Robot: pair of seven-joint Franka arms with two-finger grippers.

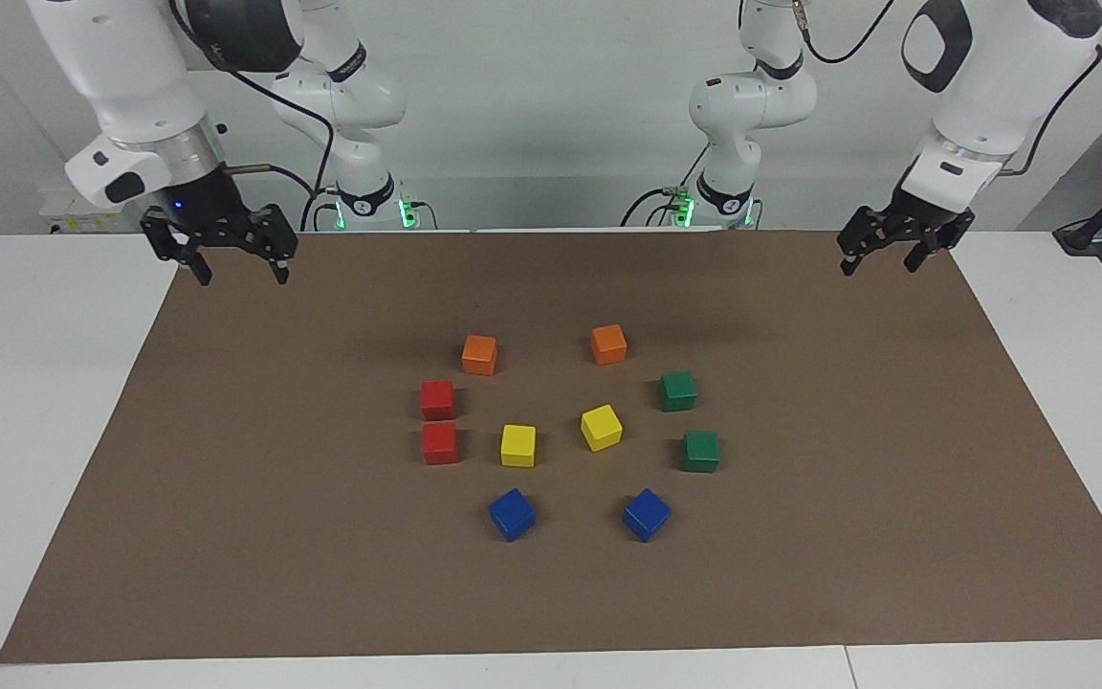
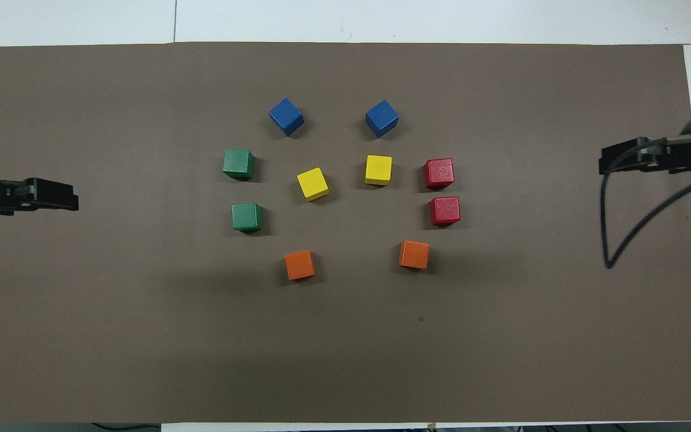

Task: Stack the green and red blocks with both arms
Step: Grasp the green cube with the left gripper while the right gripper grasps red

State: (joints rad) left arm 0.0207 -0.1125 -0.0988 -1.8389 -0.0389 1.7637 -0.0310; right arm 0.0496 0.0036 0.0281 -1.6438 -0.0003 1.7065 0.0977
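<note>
1. Left hand (image 1: 880, 255): fingers spread, empty, up over the brown mat (image 1: 226, 536) edge at the left arm's end.
2. Right hand (image 1: 237, 269): fingers spread, empty, up over the mat's edge at the right arm's end.
3. Green blocks (image 1: 677, 390) (image 1: 701, 451): flat on the mat, apart, toward the left arm's end.
4. Red blocks (image 1: 437, 399) (image 1: 440, 443): just beside each other, toward the right arm's end.
5. Between them: yellow blocks (image 1: 517, 445); orange blocks (image 1: 479, 354) nearer the robots, blue blocks (image 1: 512, 514) farther.
</note>
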